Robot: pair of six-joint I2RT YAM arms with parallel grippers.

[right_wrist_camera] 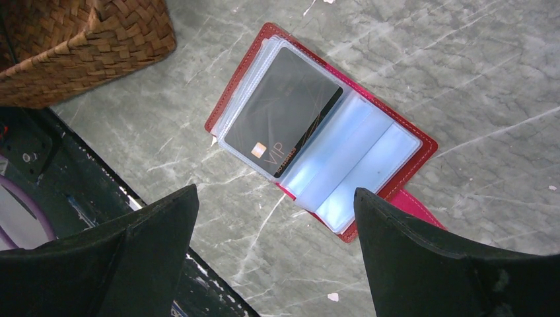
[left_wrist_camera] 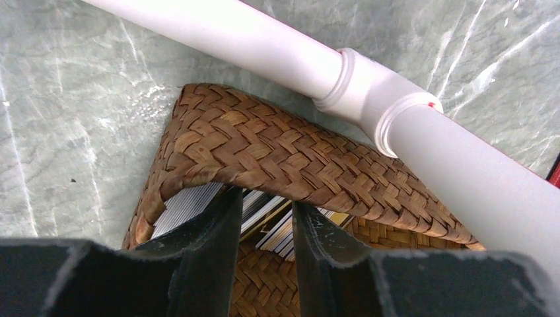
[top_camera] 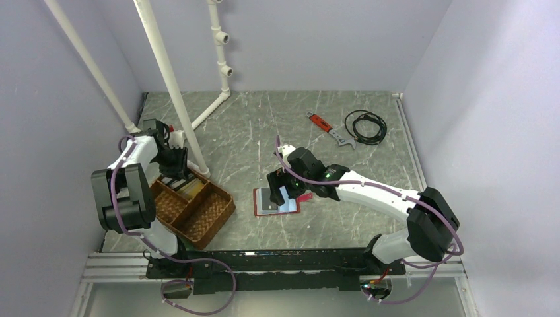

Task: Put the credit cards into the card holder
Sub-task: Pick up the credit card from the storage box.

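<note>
Cards (left_wrist_camera: 188, 206) in tray (left_wrist_camera: 277, 152) straddled by left claw (left_wrist_camera: 265, 203) — grip unclear — right claw (right_wrist_camera: 276, 195) spread over card holder (right_wrist_camera: 370, 152).

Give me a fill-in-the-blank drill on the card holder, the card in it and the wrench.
1. The card holder lies ____ on the table, its clear sleeves showing.
2. The dark card in one sleeve is printed with the letters ____.
3. The wrench at the far side has a ____ handle.
Missing words: open; VIP; red.
</note>
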